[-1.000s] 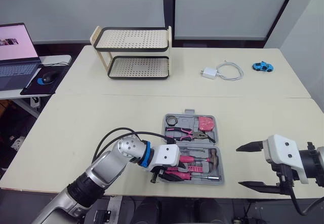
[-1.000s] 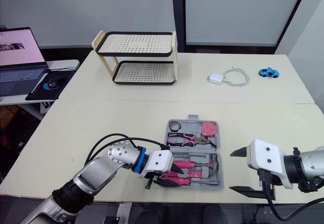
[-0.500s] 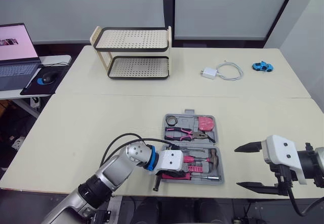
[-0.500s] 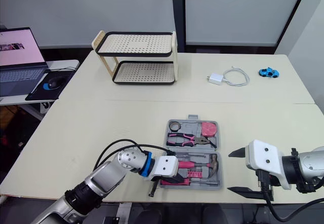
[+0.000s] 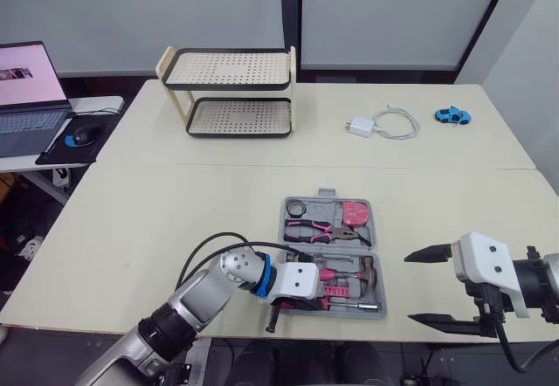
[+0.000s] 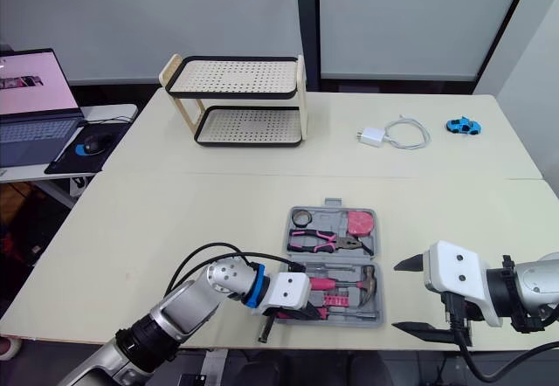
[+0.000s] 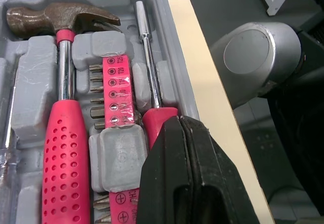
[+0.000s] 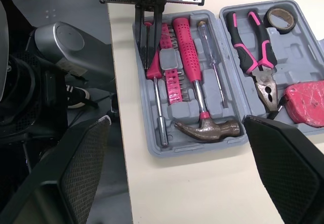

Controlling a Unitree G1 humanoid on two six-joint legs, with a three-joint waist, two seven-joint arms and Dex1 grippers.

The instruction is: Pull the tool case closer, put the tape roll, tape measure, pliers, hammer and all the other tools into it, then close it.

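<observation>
While left tool (image 7: 181, 125) sits pinched shut over tool case (image 7: 172, 57) | right tool (image 5: 409, 287) spread wide | bit strip (image 7: 117, 89) markings readable

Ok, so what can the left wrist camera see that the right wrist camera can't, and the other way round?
Left wrist view: close enough to read the tiny symbols printed on the pink strip of screwdriver bits. Right wrist view: the pink-handled pliers, the black tape roll, the pink tape measure, and the right gripper, wide open. Shared: the grey plastic tool case, the hammer with its pink handle, the pink-handled screwdriver, and the left gripper, shut over that screwdriver's handle.
</observation>
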